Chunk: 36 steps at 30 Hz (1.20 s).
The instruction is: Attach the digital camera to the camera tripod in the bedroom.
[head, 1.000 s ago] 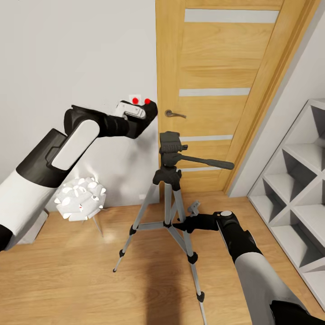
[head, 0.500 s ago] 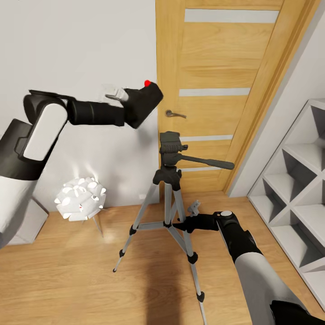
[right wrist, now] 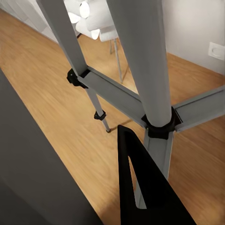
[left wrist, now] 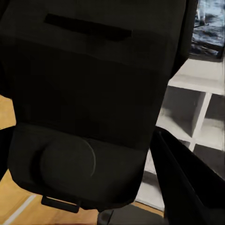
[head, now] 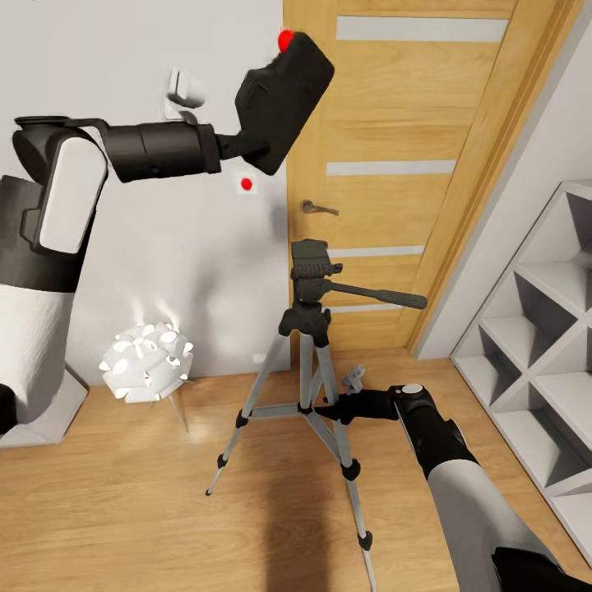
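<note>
The digital camera (head: 284, 99), black and boxy with a red dot on its upper corner, hangs tilted high in front of the wall beside the door. My left gripper (head: 256, 146) is shut on it from below and left. In the left wrist view the digital camera (left wrist: 89, 103) sits close between the fingers (left wrist: 187, 183). The camera tripod (head: 308, 345) stands on the wood floor well below it, its black head (head: 311, 267) bare and its pan handle (head: 378, 294) pointing right. My right gripper (head: 333, 409) stands open low beside the tripod's centre brace (right wrist: 117, 93).
A wooden door (head: 403, 164) with a lever handle (head: 319, 207) is behind the tripod. A low white flower-shaped lamp (head: 146, 360) stands to its left, with a pale box (head: 49, 411) beyond. White cube shelves (head: 543, 345) line the right wall.
My left arm has lifted the digital camera up and to the right, from beside the door handle to near the door's top panel. The right arm and tripod have not moved.
</note>
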Available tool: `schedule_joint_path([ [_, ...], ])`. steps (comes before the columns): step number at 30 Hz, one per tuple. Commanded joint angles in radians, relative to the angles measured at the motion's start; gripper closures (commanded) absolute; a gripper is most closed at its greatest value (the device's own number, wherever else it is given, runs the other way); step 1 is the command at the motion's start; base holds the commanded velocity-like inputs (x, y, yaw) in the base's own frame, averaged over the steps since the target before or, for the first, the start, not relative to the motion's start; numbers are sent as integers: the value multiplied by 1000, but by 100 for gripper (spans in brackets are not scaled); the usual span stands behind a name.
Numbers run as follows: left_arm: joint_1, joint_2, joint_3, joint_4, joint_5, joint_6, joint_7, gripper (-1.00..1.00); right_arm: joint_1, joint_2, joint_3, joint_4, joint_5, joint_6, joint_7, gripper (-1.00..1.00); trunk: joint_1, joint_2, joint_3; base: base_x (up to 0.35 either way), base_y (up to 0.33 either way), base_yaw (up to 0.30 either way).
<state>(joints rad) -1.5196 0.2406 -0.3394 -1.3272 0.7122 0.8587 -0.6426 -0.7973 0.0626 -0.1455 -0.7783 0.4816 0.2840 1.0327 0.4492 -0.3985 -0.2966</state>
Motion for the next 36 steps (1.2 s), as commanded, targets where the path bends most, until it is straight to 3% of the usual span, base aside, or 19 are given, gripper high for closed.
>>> schedule_joint_path([
  [1, -7, -5, -2, 16, -14, 3, -31, 100, 0, 2, -6, 36, 14, 16, 10, 100, 1, -2, -2, 0, 0, 0],
  [3, -18, -18, -3, 50, -77, 1, -115, 100, 0, 2, -7, 36, 14, 16, 10, 100, 1, -2, -2, 0, 0, 0],
  [8, -28, -25, -4, 85, -278, -45, -319, 100, 0, 2, -7, 36, 14, 15, 10, 100, 1, -2, -2, 0, 0, 0],
  [10, -29, -24, -4, 90, -334, -76, -390, 100, 0, 2, -6, 36, 14, 15, 10, 100, 1, -2, -2, 0, 0, 0],
  [15, -29, -20, -3, 95, -414, -108, -486, 100, 0, 2, -6, 36, 14, 15, 10, 100, 1, -2, -2, 0, 0, 0],
  [16, -30, -14, -3, 94, -447, -117, -527, 100, 0, 2, -6, 36, 14, 16, 10, 100, 1, -2, -2, 0, 0, 0],
  [21, -30, -4, -2, 84, -455, -119, -572, 100, 0, 2, -6, 36, 14, 16, 10, 100, 1, -2, -2, 0, 0, 0],
  [23, -30, 19, -1, 75, -456, -117, -586, 100, 0, 2, -6, 36, 14, 16, 10, 100, 1, -2, -2, 0, 0, 0],
  [25, -30, 63, -5, 54, -457, -114, -595, 100, 0, 2, -6, 36, 14, 17, 10, 100, 1, -2, -2, 0, 0, 0],
  [28, -30, 76, -12, 32, -461, -110, -597, 100, 0, 2, -6, 36, 14, 17, 10, 100, 1, -2, -2, 0, 0, 0],
  [31, -30, 79, -25, 9, -494, -102, -599, 100, 0, 2, -6, 36, 14, 16, 10, 100, 1, -2, -2, 0, 0, 0],
  [34, -30, 77, -33, -20, -565, -92, -600, 100, 0, 2, -6, 36, 14, 16, 10, 100, 1, -2, -2, 0, 0, 0],
  [36, -30, 75, -35, -31, -590, -90, -601, 100, 0, 2, -6, 36, 14, 16, 10, 100, 1, -2, -2, 0, 0, 0],
])
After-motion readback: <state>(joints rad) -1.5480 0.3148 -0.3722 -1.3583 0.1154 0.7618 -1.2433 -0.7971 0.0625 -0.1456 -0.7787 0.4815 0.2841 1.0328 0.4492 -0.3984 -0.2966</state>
